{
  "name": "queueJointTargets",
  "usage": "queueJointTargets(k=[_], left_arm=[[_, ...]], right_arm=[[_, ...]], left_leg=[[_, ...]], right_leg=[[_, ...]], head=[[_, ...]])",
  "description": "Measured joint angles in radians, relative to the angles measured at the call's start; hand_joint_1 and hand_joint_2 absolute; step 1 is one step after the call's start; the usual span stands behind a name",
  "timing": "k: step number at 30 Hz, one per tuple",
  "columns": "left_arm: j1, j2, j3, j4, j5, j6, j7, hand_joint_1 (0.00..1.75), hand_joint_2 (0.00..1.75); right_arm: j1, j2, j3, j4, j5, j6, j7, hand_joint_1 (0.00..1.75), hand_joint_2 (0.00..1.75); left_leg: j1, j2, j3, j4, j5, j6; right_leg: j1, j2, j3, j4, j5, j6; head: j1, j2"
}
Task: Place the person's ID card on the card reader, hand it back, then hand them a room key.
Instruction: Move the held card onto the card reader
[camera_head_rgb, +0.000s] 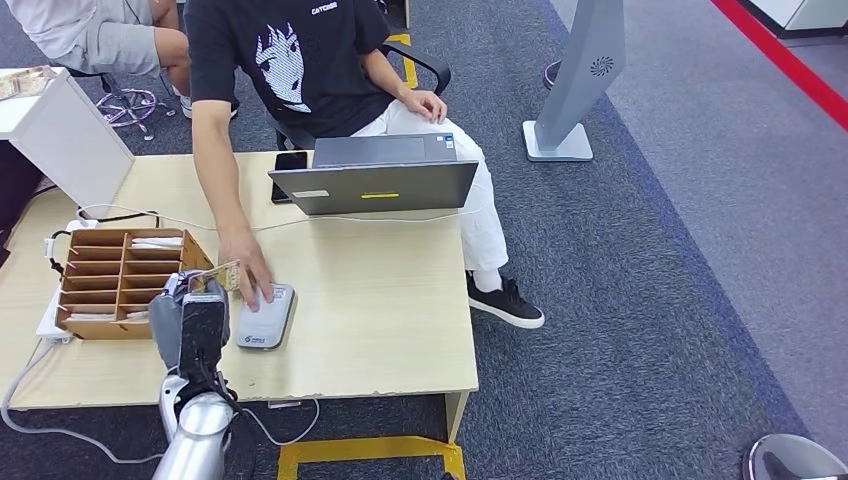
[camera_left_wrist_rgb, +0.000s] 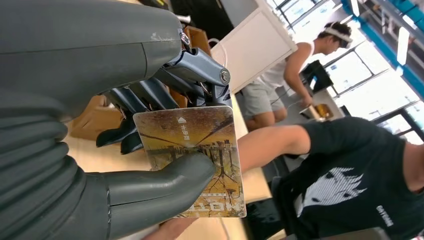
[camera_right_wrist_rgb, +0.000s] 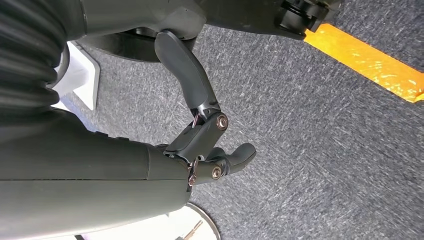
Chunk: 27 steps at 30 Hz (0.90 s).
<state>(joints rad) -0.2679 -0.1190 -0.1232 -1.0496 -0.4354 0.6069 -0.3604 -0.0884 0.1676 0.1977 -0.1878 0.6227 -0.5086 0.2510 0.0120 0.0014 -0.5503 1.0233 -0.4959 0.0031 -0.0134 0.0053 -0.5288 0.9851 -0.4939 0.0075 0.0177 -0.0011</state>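
Cardboard-coloured wooden organizer (camera_head_rgb: 118, 282) sits toward the left edge of the tabletop (camera_head_rgb: 380, 330), its slots holding pale cards too small to read. Just beside it, near the front edge, the robot's left hand (camera_head_rgb: 195, 325) is raised with a card (camera_left_wrist_rgb: 197, 155) clamped between its thick thumb and darker fingers (camera_left_wrist_rgb: 150, 95); the left wrist view shows the card's printed face, a yellowish scene with lettering I cannot make out (the thumb covers its lower middle). From the head view only a sliver of that card (camera_head_rgb: 225, 276) peeks past the hand, so whether it is the ID or a room key I cannot tell. The grey card reader (camera_head_rgb: 266, 316) lies flat right next to the hand, and a seated person's hand (camera_head_rgb: 250, 275) rests on its far end, close to the card's edge; contact between that hand and the card is hard to judge. A laptop (camera_head_rgb: 375, 180) stands open at the far edge, with a dark phone (camera_head_rgb: 288, 170) partly hidden behind its lid. The right hand (camera_right_wrist_rgb: 210, 150) hangs over grey carpet (camera_right_wrist_rgb: 325, 150), fingers curled loosely inward around nothing.
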Motion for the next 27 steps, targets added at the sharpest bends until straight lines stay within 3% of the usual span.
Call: queueJointTargets(k=[6, 18, 27], left_arm=[[-0.027, -0.006, 0.000, 0.107, -0.003, 0.007, 0.002, 1.75, 1.75], [-0.043, -0.008, 0.000, 0.180, 0.001, 0.010, -0.006, 1.75, 1.75], [-0.063, -0.005, 0.000, 0.261, -0.034, 0.020, 0.041, 1.75, 1.75]], right_arm=[[-0.002, 0.001, -0.004, -0.002, 0.002, 0.000, 0.000, 0.00, 1.75], [-0.002, 0.003, -0.022, -0.002, -0.004, 0.000, -0.016, 0.00, 1.75], [0.000, 0.003, -0.028, -0.002, 0.005, 0.002, -0.030, 0.00, 1.75]], left_leg=[[0.000, 0.000, 0.000, 0.000, 0.000, 0.000], [0.000, 0.000, 0.000, 0.000, 0.000, 0.000], [0.000, 0.000, -0.001, 0.000, 0.000, 0.000]], right_leg=[[0.000, 0.000, 0.000, 0.000, 0.000, 0.000], [0.000, 0.000, 0.000, 0.000, 0.000, 0.000], [0.000, 0.000, 0.000, 0.000, 0.000, 0.000]], head=[[0.000, 0.000], [0.000, 0.000], [0.000, 0.000]])
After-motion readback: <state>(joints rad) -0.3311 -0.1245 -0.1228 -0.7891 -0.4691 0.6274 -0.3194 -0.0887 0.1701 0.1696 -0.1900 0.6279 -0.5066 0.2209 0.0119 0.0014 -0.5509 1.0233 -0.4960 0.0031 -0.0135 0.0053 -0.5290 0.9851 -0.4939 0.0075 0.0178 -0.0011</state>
